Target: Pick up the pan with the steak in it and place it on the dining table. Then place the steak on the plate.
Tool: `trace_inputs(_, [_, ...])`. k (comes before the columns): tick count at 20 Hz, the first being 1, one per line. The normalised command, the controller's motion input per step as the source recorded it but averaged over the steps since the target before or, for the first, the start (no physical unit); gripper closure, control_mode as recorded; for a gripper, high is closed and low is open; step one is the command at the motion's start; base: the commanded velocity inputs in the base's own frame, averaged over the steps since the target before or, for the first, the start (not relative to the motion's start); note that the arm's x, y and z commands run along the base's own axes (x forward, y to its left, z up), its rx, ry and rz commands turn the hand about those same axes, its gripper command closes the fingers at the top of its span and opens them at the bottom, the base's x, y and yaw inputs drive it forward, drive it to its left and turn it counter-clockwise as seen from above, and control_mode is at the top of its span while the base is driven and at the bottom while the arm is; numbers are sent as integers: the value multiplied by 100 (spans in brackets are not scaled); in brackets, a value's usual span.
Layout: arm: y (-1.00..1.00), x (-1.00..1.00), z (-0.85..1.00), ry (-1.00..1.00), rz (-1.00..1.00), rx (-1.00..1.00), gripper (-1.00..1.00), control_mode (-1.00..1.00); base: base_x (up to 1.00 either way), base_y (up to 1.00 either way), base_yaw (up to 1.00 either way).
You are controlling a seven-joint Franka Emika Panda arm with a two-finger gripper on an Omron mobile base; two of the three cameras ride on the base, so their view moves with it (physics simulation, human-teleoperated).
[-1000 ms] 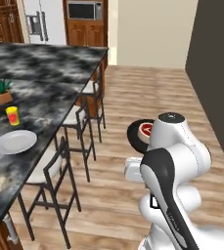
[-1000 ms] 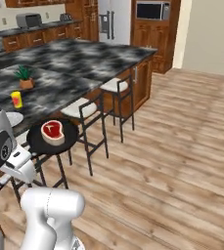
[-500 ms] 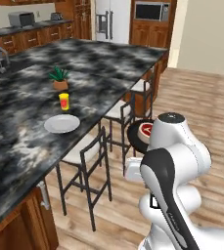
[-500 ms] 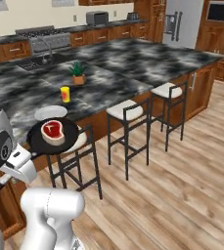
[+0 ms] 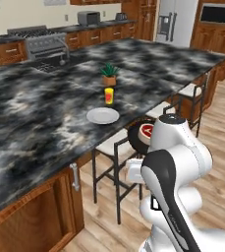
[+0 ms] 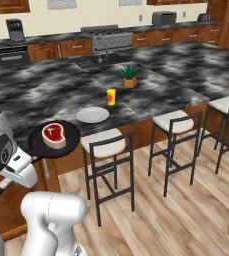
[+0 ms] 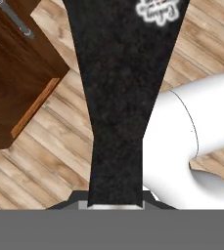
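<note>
Jaws shut tight on the pan's handle: in the hand view the long black handle (image 7: 117, 112) runs straight up from the bottom edge and widens toward the top, where a pale mottled patch sits on it; I cannot read it as writing. No brand or label is legible anywhere in these views.

The pan (image 6: 53, 140) rides in the air, level, just off the near edge of the desk (image 5: 30, 113), above the wooden floor (image 6: 186, 210) and just beside a white-cushioned stool (image 6: 105, 145). The steak (image 6: 54, 135) lies flat in the middle of it, red centre up, pale rim round it. From the left base view the pan (image 5: 139, 135) is half hidden behind the arm's white upper joint, the steak (image 5: 147, 131) peeping over it.

The arm is folded close to its own body, elbow high, forearm turned back so the hand sits low by the base and the pan stands out ahead of it.

On the dark marbled desk the plate (image 5: 102, 115) lies bare near the edge, close to the pan but apart from it. Just beyond the plate stands a yellow cup (image 5: 109, 95), and beyond that a small potted plant (image 5: 109, 75).
</note>
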Motion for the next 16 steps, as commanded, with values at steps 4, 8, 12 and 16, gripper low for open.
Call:
trace_inputs(4, [0,0,0,0,0,0,100,100,1,-12,44])
trace_inputs(8, [0,0,0,0,0,0,100,100,1,-11,44])
trace_inputs(12, [0,0,0,0,0,0,100,100,0,-10,44])
trace_inputs(16, [0,0,0,0,0,0,100,100,0,-10,44])
